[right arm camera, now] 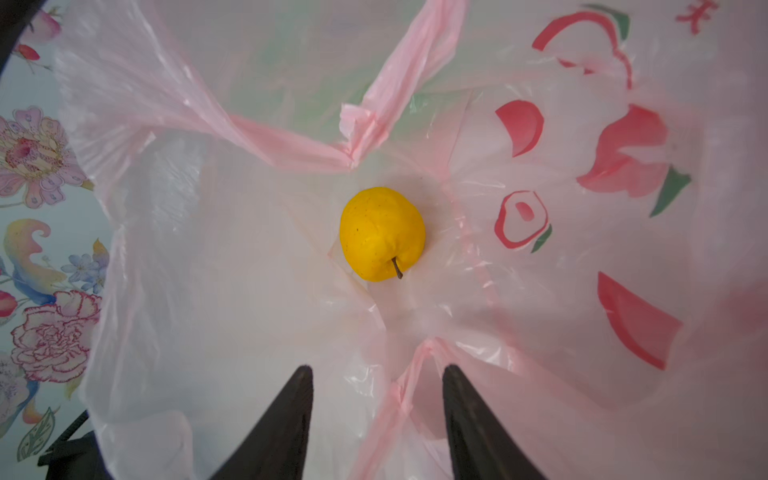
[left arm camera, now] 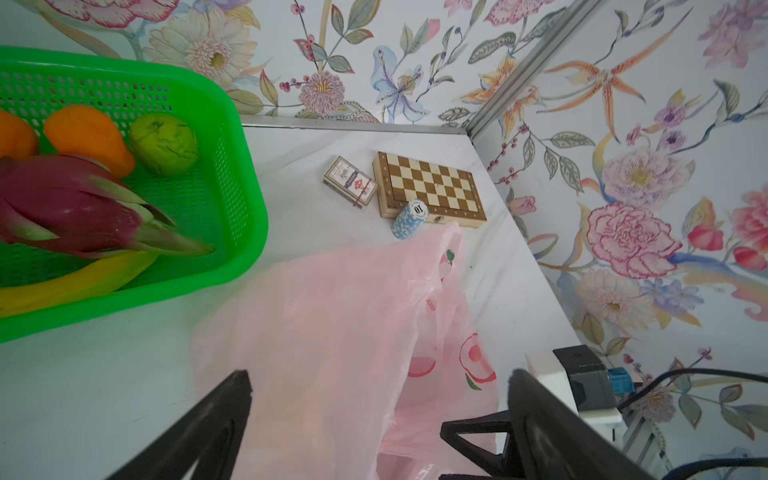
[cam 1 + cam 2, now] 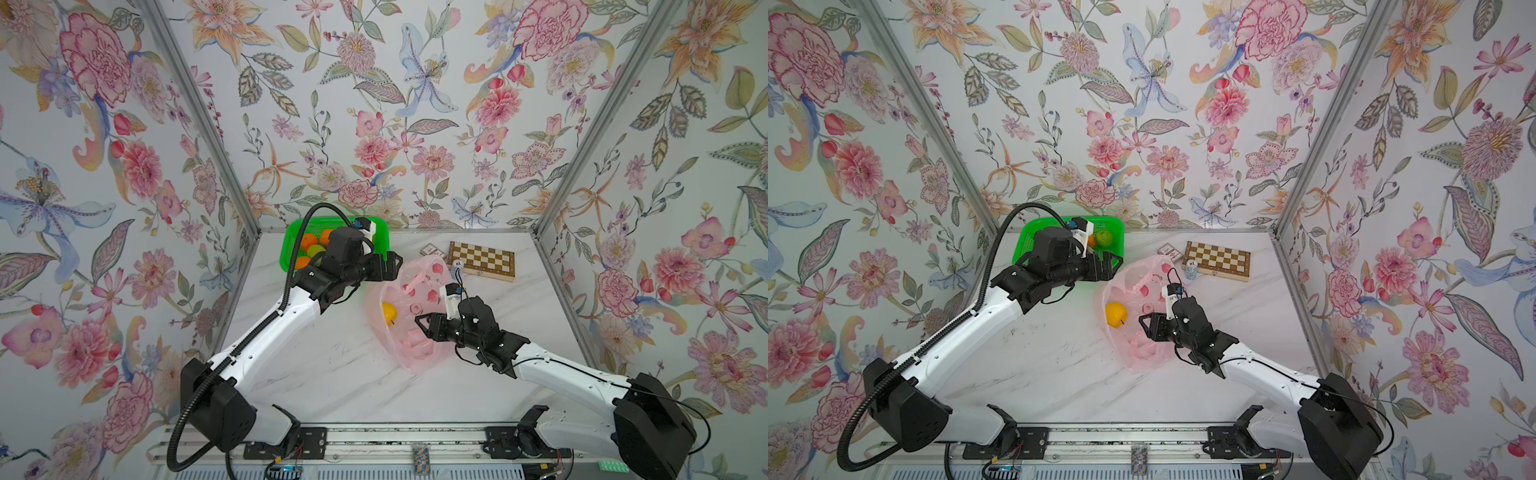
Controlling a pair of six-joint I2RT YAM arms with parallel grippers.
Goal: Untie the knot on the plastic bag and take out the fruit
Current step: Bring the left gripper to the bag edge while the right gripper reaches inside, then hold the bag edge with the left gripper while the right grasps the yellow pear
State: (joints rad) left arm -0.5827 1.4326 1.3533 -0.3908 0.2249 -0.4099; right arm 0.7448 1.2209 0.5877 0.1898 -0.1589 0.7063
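The plastic bag gapes wide, with room all round the yellow fruit. A crumpled pink handle lies just past it. The green basket stands close beside the bag.

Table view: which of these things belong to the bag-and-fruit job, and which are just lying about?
Job: pink bag; yellow fruit inside it; other fruit in the green basket.
Lying about: chessboard; card box; chip stack.
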